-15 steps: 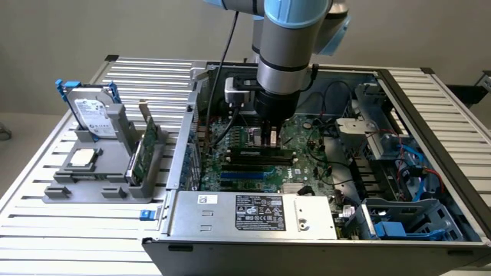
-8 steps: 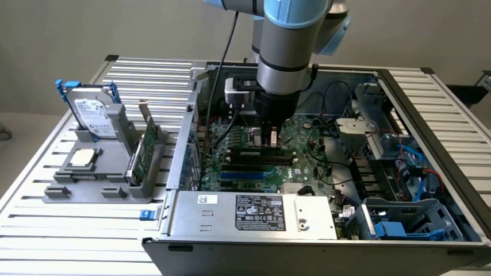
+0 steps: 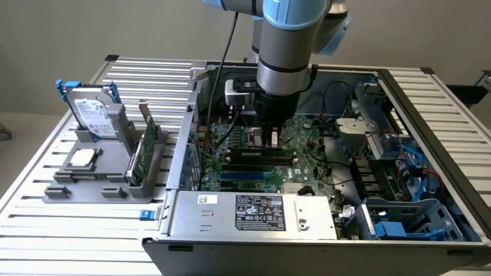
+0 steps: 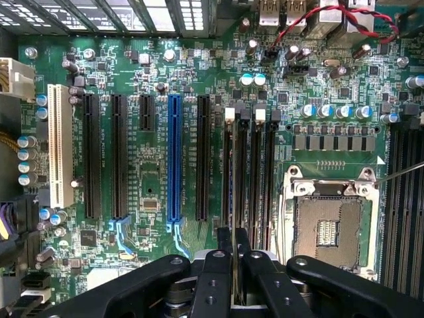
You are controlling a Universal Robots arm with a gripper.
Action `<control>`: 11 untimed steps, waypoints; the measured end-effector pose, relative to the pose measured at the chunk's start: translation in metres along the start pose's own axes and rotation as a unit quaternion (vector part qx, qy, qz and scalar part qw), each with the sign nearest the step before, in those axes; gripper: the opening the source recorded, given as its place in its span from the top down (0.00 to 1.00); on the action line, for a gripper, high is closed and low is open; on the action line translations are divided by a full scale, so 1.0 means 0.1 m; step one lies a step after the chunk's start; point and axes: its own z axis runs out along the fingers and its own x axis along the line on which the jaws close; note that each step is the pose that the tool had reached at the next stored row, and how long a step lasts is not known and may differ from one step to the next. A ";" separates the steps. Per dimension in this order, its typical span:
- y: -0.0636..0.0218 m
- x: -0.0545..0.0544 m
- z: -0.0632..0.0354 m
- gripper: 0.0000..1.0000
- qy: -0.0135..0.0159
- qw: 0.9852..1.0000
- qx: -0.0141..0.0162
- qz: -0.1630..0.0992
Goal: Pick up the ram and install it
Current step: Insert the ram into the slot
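- Exterior view: the arm [image 3: 284,52] drops into the open computer case [image 3: 307,260], which lies on the slatted worktop [image 3: 46,241]; the tool [image 3: 267,144] sits low over the motherboard's memory slots [image 3: 261,154], clamped on the ram [image 3: 272,138], which stands on edge.
- The case wall rises on the exterior view's left of the tool; the drive cage [image 3: 368,132] and loose cables stand on the exterior view's right; the power supply [image 3: 253,213] closes the near side; open board lies around the slots.
- Outside the case, on the exterior view's left, a grey holder [image 3: 100,187] carries a hard drive [image 3: 92,112] and an expansion card [image 3: 146,146], well apart from the tool.
- Wrist view: the black fingers [image 4: 215,278] of the tool [image 4: 234,240] are pressed onto the ram [image 4: 234,199], seen as a thin edge running in line with the memory slots [image 4: 257,165]; whether it touches a slot I cannot tell.
- The processor socket [image 4: 328,225] lies just beside the slots; the blue slot [image 4: 174,159] lies on the other side.
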 end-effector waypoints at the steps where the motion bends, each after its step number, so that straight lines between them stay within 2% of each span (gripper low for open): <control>1: 0.000 0.00 0.006 0.87 0.000 1.000 0.000 0.000; 11: 0.006 0.00 0.035 0.87 0.000 1.000 0.001 0.002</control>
